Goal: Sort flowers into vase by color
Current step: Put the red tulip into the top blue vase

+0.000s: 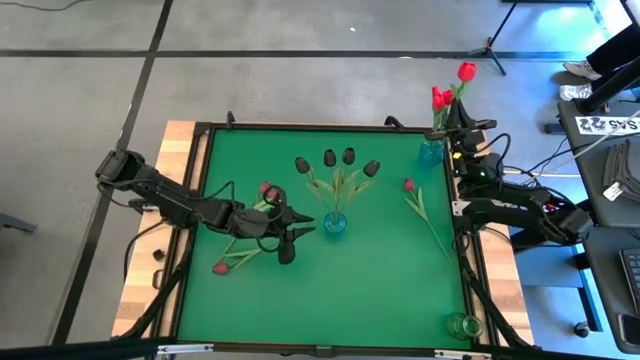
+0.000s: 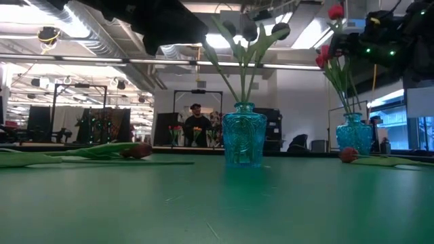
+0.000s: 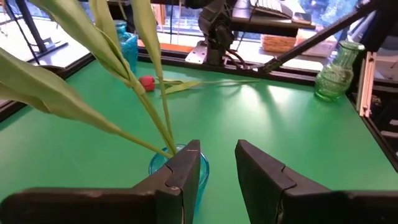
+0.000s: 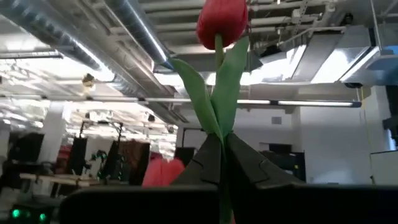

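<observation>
A blue glass vase (image 1: 335, 222) in the middle of the green table holds several near-black tulips (image 1: 340, 160). My left gripper (image 3: 217, 165) stands open just in front of that vase (image 3: 160, 163), on its left side, with nothing between its fingers. A second blue vase (image 1: 431, 152) at the far right corner holds red tulips (image 1: 439, 98). Above it my right gripper (image 4: 221, 140) is shut on a red tulip (image 1: 467, 71). One more red tulip (image 1: 409, 185) lies flat on the table, right of centre. Pink-maroon tulips (image 1: 222, 266) lie flat at the left. My right gripper pinches the red tulip's green stem (image 4: 219, 134) between its two fingers, just below where the leaves split off. The fingers point slanting upward. The tulip stands upright above them, its head (image 4: 222, 22) on top, lifted clear of the table; the lower stem is hidden behind the fingers.
A green glass vase (image 1: 463, 325) stands at the near right corner. A raised black rim (image 1: 300, 126) frames the green table. Bare green surface stretches along the near edge. A person shows in the room beyond the far edge in the low view.
</observation>
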Controlling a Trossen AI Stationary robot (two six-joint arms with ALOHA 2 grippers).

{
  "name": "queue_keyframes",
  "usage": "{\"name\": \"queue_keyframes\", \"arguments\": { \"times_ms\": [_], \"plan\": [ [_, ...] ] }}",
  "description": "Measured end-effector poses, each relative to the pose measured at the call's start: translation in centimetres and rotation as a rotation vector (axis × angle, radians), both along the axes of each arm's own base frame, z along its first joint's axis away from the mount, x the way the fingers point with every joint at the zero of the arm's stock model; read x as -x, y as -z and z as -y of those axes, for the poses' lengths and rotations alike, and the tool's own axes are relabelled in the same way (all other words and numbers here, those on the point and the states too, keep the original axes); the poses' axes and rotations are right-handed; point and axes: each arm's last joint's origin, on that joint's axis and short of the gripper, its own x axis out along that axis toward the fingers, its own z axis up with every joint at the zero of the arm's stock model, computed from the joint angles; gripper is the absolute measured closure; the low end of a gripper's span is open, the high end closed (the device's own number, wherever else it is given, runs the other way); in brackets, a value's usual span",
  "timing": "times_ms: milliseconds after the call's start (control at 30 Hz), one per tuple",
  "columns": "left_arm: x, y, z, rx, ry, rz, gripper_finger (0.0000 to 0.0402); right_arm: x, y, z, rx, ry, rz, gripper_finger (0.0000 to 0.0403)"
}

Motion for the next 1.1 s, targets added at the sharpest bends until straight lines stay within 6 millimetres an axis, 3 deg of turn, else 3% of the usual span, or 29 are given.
{"name": "queue_keyframes", "arguments": {
  "times_ms": [133, 367, 533, 733, 1100],
  "plan": [
    [0.1, -0.1, -0.1, 0.014, -0.030, 0.012, 0.0295, 0.1, -0.7, -0.9, 0.024, -0.082, 0.090, 0.0396],
    [-0.1, -1.3, 0.2, 0.069, 0.036, 0.107, 0.0253, -1.5, -2.1, -5.1, -0.008, -0.392, 0.195, 0.0398],
    [-0.7, -0.7, 1.3, 0.078, 0.121, 0.135, 0.0223, -3.9, -2.8, -8.3, -0.161, -0.620, 0.117, 0.0399],
    [-2.1, 0.6, 3.7, 0.057, 0.192, 0.265, 0.0218, -6.0, -3.9, -12.8, -0.335, -0.801, 0.031, 0.0399],
    [-4.3, 3.4, 4.5, 0.125, 0.182, 0.399, 0.0217, -9.5, -3.7, -21.4, -0.458, -1.049, -0.174, 0.0399]
  ]
}}
